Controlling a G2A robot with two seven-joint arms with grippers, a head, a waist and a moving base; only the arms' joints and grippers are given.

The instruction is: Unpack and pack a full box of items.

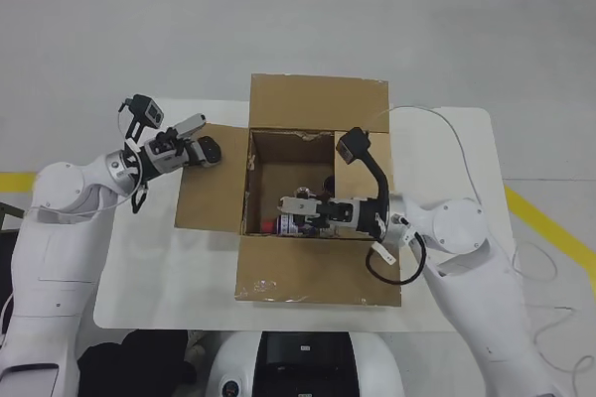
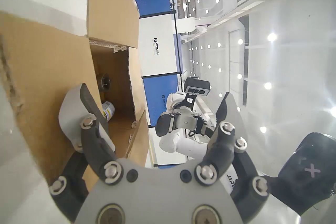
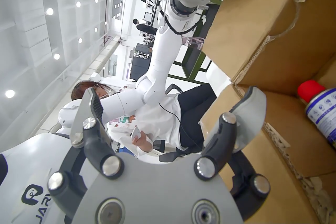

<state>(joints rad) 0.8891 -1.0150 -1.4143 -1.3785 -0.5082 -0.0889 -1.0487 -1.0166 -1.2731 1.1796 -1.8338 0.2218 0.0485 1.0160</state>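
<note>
An open cardboard box stands in the middle of the white table with all its flaps folded out except the right one, which is folded in over part of the opening. A spray can with a red cap lies on the box floor near the front left corner. My right gripper is open and level over the box opening, above and beside that can, nothing between its fingers. My left gripper is open and empty over the outer edge of the left flap. From the left wrist, a can and a dark round object are visible inside the box.
Bare table lies left of and in front of the box. The right flap sits under my right arm. The box walls are below the right gripper.
</note>
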